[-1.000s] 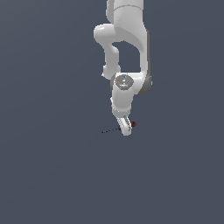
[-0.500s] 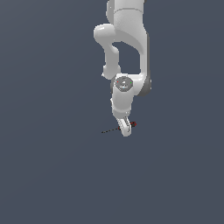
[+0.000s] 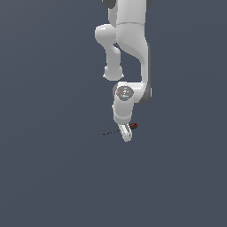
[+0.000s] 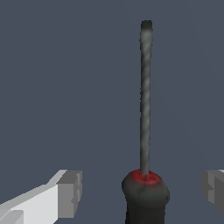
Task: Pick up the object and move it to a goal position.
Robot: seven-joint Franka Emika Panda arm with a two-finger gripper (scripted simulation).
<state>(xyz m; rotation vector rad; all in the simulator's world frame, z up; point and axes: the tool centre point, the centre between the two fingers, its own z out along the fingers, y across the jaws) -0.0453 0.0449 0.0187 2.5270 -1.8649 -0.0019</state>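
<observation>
The object, a tiny screwdriver (image 3: 111, 132) with a thin dark shaft and a red-and-black handle, lies on the grey floor. Its shaft points toward the exterior view's left. The white arm reaches down from above, and my gripper (image 3: 127, 134) sits low over the handle end. In the wrist view the object (image 4: 145, 109) lies between the two fingers. The grey pads (image 4: 70, 192) stand apart from the handle on both sides, with floor showing in each gap. My gripper (image 4: 142, 192) is open and touches nothing.
A plain dark grey floor (image 3: 53, 177) fills both views. Nothing else shows apart from the arm's own white links (image 3: 128, 40) above the gripper.
The gripper has sunk slightly lower around the screwdriver's handle. The screwdriver itself has not moved.
</observation>
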